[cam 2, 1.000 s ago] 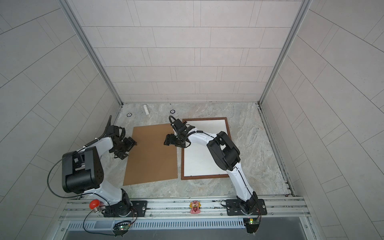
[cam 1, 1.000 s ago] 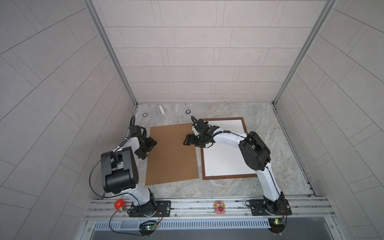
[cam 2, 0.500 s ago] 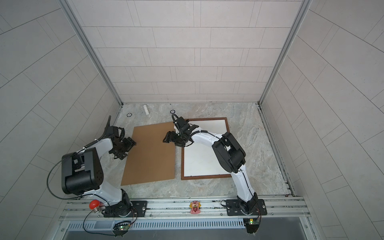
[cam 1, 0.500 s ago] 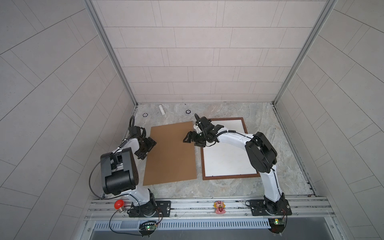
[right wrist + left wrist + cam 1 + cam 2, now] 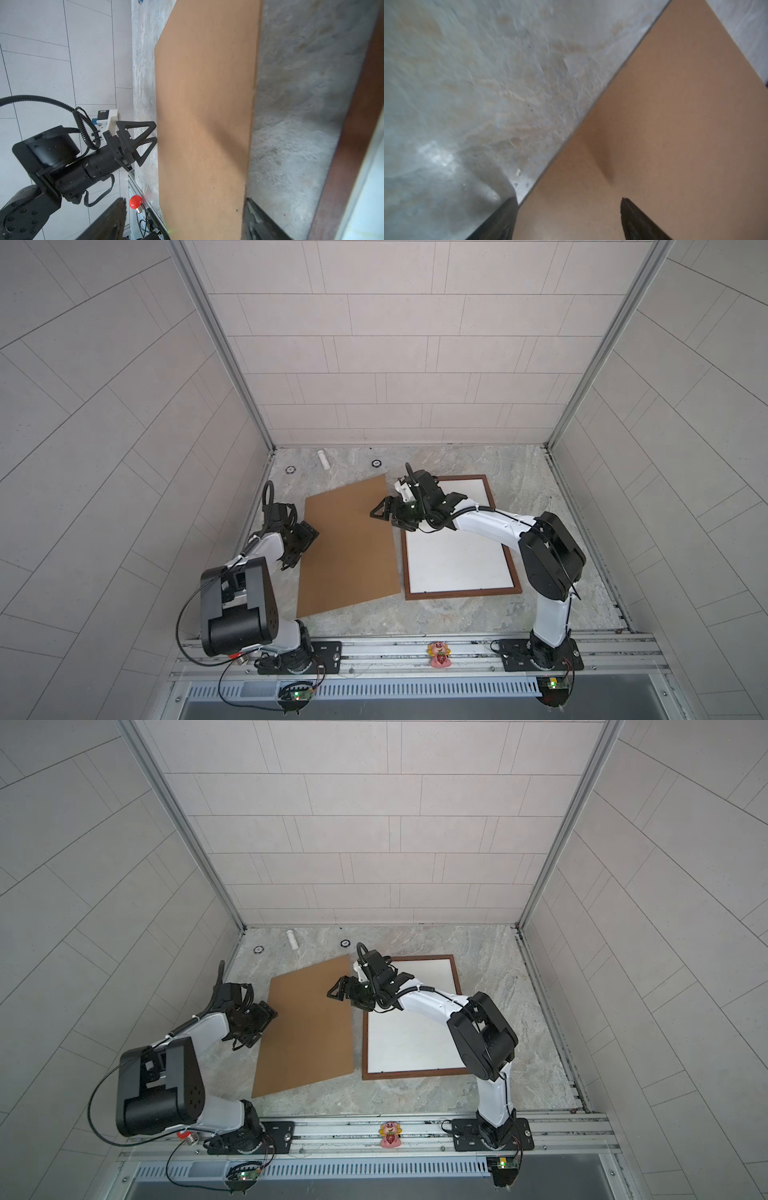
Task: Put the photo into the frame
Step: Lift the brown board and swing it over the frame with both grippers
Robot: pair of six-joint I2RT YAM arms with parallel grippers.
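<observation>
Board (image 5: 347, 547): plain brown backing sheet, skewed, its right edge raised off the marble table (image 5: 540, 497), its near right corner almost touching the frame.
Left pincer (image 5: 301, 547): spread wide, braced against the board's left edge, one finger above the table, one above the board.
Frame (image 5: 461, 595): dark wood, lying just right of the board; its window shows plain white.
Right pincer (image 5: 384, 516): spread wide, holding up the board's right edge.
Photo: no blue poster shows in any view; whether the board hides it, I cannot tell.
Handling: probably light, stiff card; best teased up at a corner, then carried by two edges.
Change: over the last second the board has tilted, its right edge now higher; both pincers are as wide as before.
</observation>
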